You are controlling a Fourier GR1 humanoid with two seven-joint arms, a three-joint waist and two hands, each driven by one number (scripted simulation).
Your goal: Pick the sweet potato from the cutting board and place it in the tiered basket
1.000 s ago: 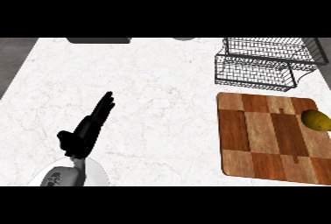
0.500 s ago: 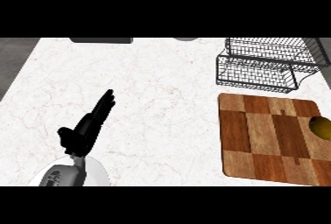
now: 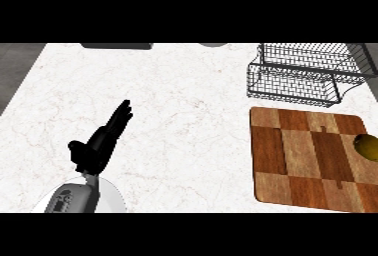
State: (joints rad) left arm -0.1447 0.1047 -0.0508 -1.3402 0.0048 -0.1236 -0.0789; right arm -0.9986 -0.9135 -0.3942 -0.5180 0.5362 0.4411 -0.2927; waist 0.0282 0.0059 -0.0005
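I see only my left hand (image 3: pixel 100 142), at lower left on its grey forearm (image 3: pixel 70 199), fingers straight and pointing up and rightward, thumb out sideways.

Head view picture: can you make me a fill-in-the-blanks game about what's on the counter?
1. The yellowish sweet potato lies at the ____ edge of the cutting board.
2. The wire tiered basket holds ____ items.
3. The only hand showing is the ____ hand.
4. Its fingers are ____, holding nothing.

Missing words: right; no; left; straight
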